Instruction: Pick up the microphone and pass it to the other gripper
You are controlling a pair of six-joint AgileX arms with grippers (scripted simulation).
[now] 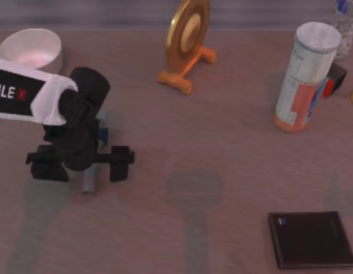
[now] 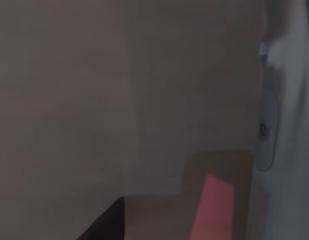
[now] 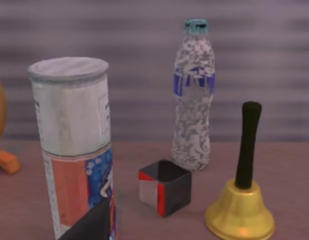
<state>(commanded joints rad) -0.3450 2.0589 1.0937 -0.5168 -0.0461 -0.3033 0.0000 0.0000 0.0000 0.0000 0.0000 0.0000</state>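
Left arm, white-sleeved and black at the wrist, fills the near field of the top view at the table's left side. Its left gripper (image 1: 79,162) points down, with the jaws spread wide — one black finger on each side of the microphone (image 1: 89,181). Only the end of the grey handle shows past the wrist; a dark bluish patch just beyond the wrist is probably the foam head, though the arm hides most of it. The microphone lies on the table (image 1: 222,171), apparently not lifted.

Progress assessment:
- Approach: done. The jaws straddle the handle.
- Grasp: not yet made. The fingers stand apart from the handle, so closing is the step in hand.
- Lift and hand-over: both remain.

The right arm is outside the top view. Its wrist camera looks across the table's far right corner at a tall canister (image 3: 74,150), a water bottle (image 3: 193,95), a small red-and-black cube (image 3: 163,187) and a brass bell (image 3: 240,205) — it appears parked there. A dark finger edge shows at the frame's border, but whether those jaws are open or closed cannot be told.

The left wrist view is dim and shows little that can be identified.

Other items: a white bowl (image 1: 31,48), a gold disc on an orange stand (image 1: 187,43), a dark wallet (image 1: 311,238).
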